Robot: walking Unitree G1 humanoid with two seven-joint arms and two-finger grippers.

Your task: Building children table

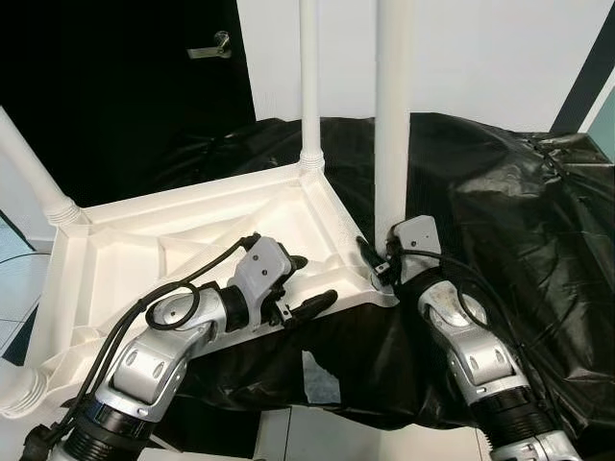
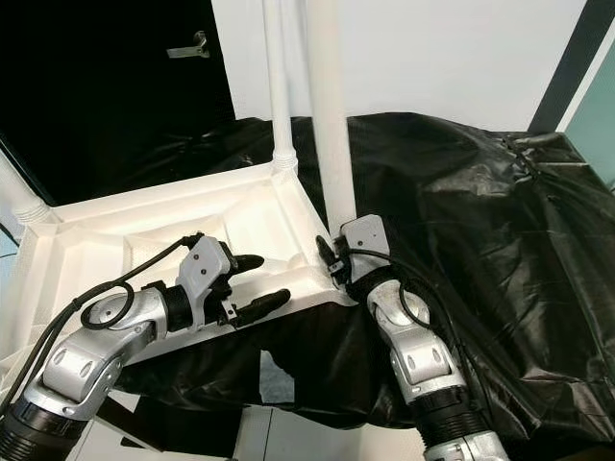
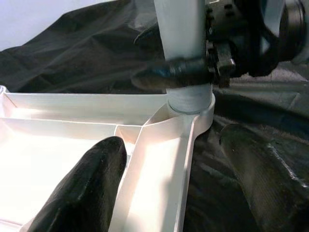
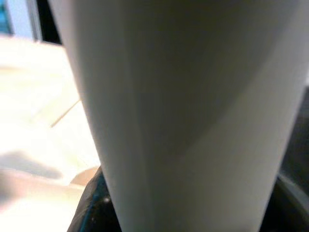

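An upturned white tabletop point(image 1: 192, 240) lies underside up on a black sheet point(image 1: 500, 211) that drapes a raised surface, its ribbed frame facing the ceiling. Four white legs show in the head views. A far leg point(image 1: 308, 77) stands upright in its corner socket; another, the side leg point(image 1: 29, 163), rises from the far corner on the robot's left; a third, the low leg point(image 1: 17, 392), shows as a threaded stub at the near corner on that side. The near leg point(image 1: 393, 115), thick and upright, stands at the corner closest to the robot's right arm.

The right gripper point(image 3: 193, 72) is closed around the near leg just above its socket, one black finger wrapped across the front of the post in the left wrist view. The right wrist view shows the leg's pale surface pressed up close. The left gripper point(image 1: 303, 288) has its two fingers spread apart, one over the tabletop's ribbed inside and one outside the near rim, straddling the edge and holding nothing.

By the look of it, the build is well along: all four legs appear to be in their corners, and the last one is probably being seated or twisted home. Whether it is fully tight cannot be told from here. What seems left is to finish that leg and turn the table onto its feet.
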